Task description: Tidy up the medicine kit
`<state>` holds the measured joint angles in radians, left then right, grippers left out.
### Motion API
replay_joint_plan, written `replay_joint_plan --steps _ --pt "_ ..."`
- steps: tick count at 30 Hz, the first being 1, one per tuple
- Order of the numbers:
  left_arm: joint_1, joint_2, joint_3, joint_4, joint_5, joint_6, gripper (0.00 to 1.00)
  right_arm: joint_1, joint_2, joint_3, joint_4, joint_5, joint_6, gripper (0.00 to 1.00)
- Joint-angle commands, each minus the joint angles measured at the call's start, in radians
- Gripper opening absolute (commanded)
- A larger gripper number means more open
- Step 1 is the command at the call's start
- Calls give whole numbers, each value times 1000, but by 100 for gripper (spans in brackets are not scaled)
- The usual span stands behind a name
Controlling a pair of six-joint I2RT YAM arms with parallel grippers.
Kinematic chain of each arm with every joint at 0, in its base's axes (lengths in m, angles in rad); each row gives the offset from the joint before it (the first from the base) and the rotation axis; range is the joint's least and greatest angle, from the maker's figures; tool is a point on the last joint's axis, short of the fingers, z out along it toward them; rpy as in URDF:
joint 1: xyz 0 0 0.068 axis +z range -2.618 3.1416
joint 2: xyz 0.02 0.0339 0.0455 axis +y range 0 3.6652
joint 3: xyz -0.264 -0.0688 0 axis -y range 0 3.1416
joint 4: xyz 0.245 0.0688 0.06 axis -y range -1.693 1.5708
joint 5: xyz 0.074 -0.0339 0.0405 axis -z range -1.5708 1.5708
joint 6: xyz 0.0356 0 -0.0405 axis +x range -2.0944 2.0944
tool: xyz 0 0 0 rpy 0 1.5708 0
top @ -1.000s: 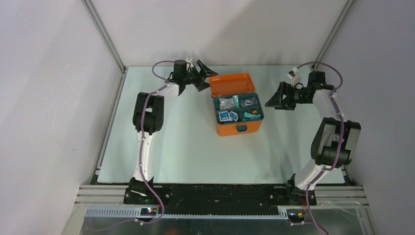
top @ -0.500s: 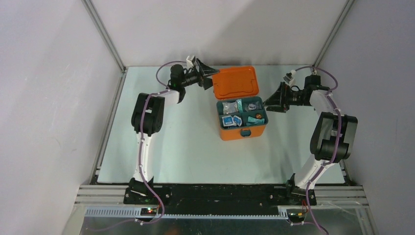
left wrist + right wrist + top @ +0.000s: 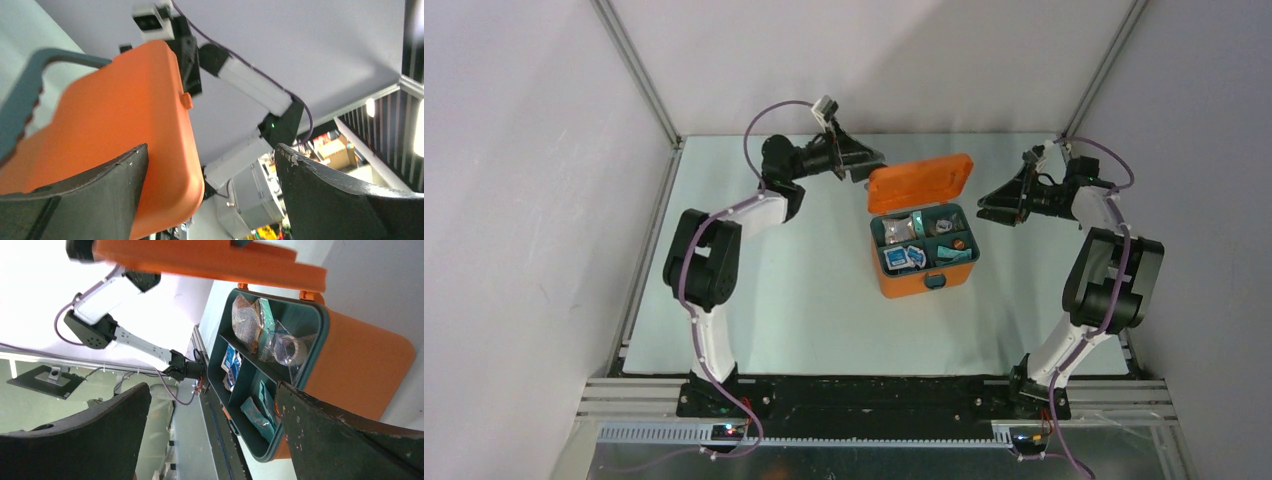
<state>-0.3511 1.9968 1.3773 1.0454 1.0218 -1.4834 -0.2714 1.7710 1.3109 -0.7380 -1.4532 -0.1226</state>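
Note:
The orange medicine kit [image 3: 921, 278] stands mid-table with its lid [image 3: 921, 182] half raised over the teal tray [image 3: 879, 243]. The tray holds a clear packet [image 3: 900, 230], blue-white packets [image 3: 902, 257] and a teal packet [image 3: 954, 255]. My left gripper [image 3: 866, 161] is open at the lid's back left edge. In the left wrist view the lid [image 3: 125, 120] fills the space by one finger [image 3: 95, 190] of the left gripper [image 3: 211, 147], and its teal handle [image 3: 30, 85] shows. My right gripper [image 3: 987, 207] hangs open just right of the kit. The right wrist view has the right gripper [image 3: 214, 385] facing the tray [image 3: 292, 315] with nothing between the jaws.
Metal frame posts [image 3: 639, 70] rise at the table's back corners, with grey walls behind and to both sides. The right arm [image 3: 250, 85] shows beyond the lid in the left wrist view. The left arm [image 3: 100, 315] shows in the right wrist view.
The lid, lying flat back a second ago, now tilts up over the box. My left gripper swung right and higher behind it. The kit slid slightly right; the right gripper rose a little.

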Motion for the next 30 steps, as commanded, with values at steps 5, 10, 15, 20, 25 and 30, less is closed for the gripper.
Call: replay_joint_plan --steps 5,10,15,20,25,30 --pt "-157 -114 -203 61 104 45 100 -107 -63 -2 -156 -54 -91 99" --pt "-158 -166 -245 50 60 73 100 -115 -194 -87 -183 53 -162 100" --pt "-137 -274 -134 -474 -56 540 100 -113 -365 -329 82 189 80 99" --pt "-153 -325 2 -1105 -341 1048 100 -90 -421 -462 209 252 234 99" --pt "-161 -254 65 -1179 -516 1234 100 -43 -438 -521 238 214 279 99" --pt "-174 -117 133 -1188 -425 1225 100 54 -459 -597 445 157 393 100"
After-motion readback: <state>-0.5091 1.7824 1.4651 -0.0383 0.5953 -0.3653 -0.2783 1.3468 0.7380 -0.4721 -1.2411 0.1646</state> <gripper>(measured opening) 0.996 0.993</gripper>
